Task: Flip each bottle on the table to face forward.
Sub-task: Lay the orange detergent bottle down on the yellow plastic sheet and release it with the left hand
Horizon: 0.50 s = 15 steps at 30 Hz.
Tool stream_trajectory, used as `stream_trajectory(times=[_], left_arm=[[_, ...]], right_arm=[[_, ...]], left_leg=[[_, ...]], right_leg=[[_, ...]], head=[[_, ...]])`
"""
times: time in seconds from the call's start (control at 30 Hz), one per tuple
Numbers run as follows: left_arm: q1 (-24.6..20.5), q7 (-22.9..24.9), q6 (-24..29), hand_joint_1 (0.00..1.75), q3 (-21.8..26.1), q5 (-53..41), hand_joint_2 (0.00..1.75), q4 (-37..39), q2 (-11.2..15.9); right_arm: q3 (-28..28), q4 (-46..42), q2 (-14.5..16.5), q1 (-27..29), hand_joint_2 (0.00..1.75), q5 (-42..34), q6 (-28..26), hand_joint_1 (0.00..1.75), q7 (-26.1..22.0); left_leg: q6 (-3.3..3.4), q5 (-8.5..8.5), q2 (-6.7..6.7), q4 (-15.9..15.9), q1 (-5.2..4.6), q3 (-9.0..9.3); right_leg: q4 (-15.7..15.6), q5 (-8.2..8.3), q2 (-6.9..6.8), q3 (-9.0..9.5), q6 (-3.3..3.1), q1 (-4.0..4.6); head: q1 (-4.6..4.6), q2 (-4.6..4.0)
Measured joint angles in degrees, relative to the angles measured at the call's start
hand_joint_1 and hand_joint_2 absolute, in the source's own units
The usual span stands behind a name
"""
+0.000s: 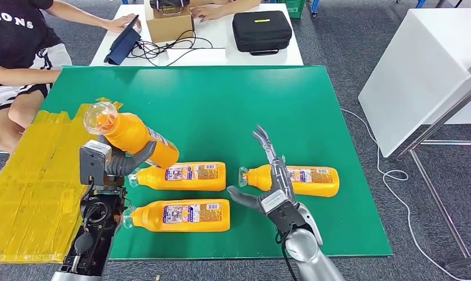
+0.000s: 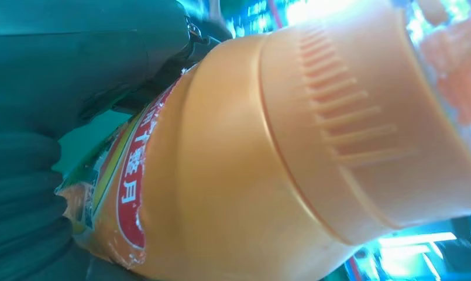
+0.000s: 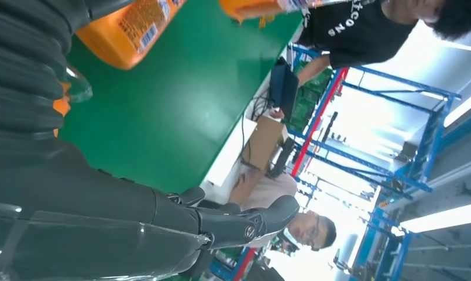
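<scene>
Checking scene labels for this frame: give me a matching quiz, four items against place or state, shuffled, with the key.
Items
1. lifted bottle
2. right-side bottle
3. black case
4. right hand

States
A. on the white table beyond the green mat
B. held off the mat, tilted, by the left hand
C. fingers spread, holding nothing
D. lying on the green mat, cap pointing toward the two bottles on the left

Pairs: 1-B, 2-D, 3-A, 4-C

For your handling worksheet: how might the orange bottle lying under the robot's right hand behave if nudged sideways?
The orange bottle lies on its side with a rounded body, so it would probably roll. It looks full, likely heavy. The right hand hovers open above it.
</scene>
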Motion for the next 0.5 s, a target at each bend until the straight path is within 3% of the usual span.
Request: stream_trajectory(times=[0.1, 0.27, 0.4, 0.5], left_arm=[[-1.31, 1.38, 6.23, 1.75, 0.31, -9.73, 1.75, 0.07, 0.43], [-7.17, 7.0, 16.71, 1.75, 0.24, -40.19, 1.75, 3.15, 2.31], [-12.37, 12.19, 16.86, 1.75, -1.15, -58.91, 1.75, 7.5, 4.32], [-14.98, 14.94, 16.08, 1.75, -2.3, -65.74, 1.75, 10.09, 5.43]], right_arm=[[-1.44, -2.25, -0.46, 0.79, 1.75, 0.18, -0.02, 0.0, -0.01], [-4.57, -5.57, -0.78, 1.33, 1.75, 1.15, -0.12, 0.0, 0.52], [-6.96, -8.55, -0.97, 1.57, 1.75, 1.42, 0.44, 0.0, 0.81], [-8.26, -9.98, -1.01, 1.67, 1.75, 1.44, 0.89, 0.0, 0.98]], left_leg=[[0.0, 0.01, -0.01, 0.0, 0.0, 0.0], [-0.04, 0.06, 0.0, 0.0, 0.0, 0.01], [-0.05, 0.09, 0.0, 0.01, 0.0, 0.02], [-0.05, 0.09, 0.06, 0.01, 0.0, 0.02]], right_leg=[[0.0, 0.01, -0.01, 0.01, 0.0, 0.0], [0.01, 0.02, -0.01, 0.01, 0.0, 0.01], [0.02, 0.03, 0.01, 0.02, 0.01, 0.01], [0.03, 0.04, 0.03, 0.0, 0.02, 0.01]], head=[[0.01, 0.0], [0.0, 0.0], [-0.01, 0.0], [-0.01, 0.0]])
